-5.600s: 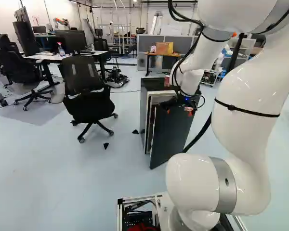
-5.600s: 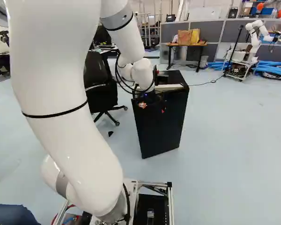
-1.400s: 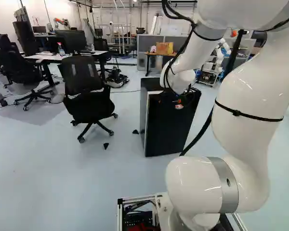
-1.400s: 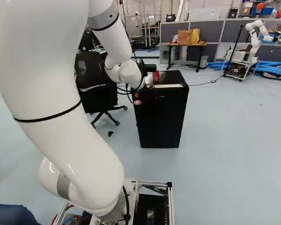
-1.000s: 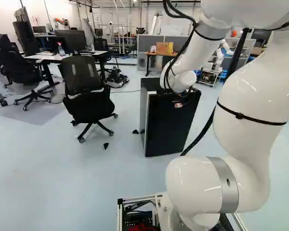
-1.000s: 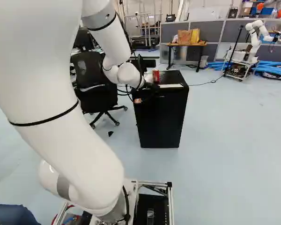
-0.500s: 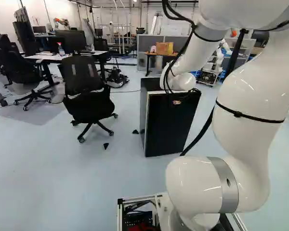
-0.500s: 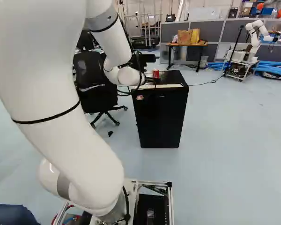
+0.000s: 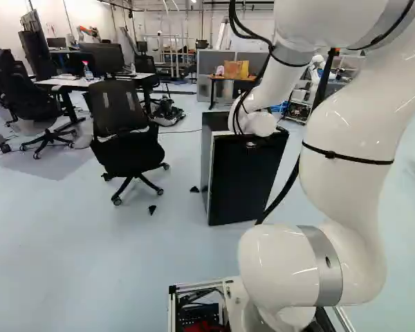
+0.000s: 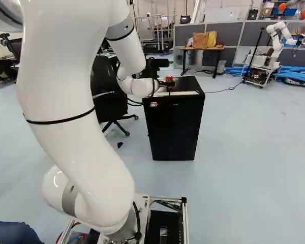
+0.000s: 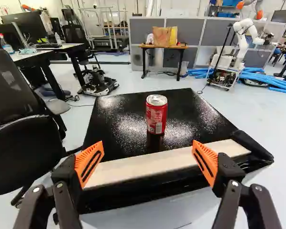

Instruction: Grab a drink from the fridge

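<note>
A red can (silver-lidded) stands upright on the glossy top of the shut black fridge.

My two base cameras look from the base, behind my arm, one at its left, one at its right. Both face ahead and slightly down, from some way off the fridge. My wrist camera looks forward across the fridge top, much nearer. All three views share the fridge and the small table beyond.
</note>
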`<state>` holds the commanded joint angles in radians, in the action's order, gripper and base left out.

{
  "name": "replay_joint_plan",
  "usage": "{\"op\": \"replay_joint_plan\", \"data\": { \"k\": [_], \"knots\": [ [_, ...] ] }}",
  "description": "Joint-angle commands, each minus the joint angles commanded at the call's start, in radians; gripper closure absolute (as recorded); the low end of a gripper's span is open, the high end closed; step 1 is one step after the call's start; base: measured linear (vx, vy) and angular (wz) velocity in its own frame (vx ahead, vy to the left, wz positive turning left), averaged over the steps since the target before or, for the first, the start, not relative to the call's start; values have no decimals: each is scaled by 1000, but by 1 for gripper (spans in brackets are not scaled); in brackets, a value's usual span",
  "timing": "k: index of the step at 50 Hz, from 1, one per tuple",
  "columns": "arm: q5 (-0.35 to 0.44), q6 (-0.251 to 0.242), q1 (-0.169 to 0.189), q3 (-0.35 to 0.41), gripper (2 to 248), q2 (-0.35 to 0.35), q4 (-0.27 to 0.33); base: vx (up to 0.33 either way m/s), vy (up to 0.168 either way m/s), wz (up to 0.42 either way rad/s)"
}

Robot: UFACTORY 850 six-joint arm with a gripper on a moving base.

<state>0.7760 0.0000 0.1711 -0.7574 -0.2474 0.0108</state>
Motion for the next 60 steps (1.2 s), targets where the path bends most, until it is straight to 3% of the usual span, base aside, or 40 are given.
{"op": "replay_joint_plan", "data": {
  "k": [30,60],
  "knots": [
    [127,0,21,-129,3,-169,0,0,0,0],
    [167,0,45,-297,3,-355,0,0,0,0]
  ]
}}
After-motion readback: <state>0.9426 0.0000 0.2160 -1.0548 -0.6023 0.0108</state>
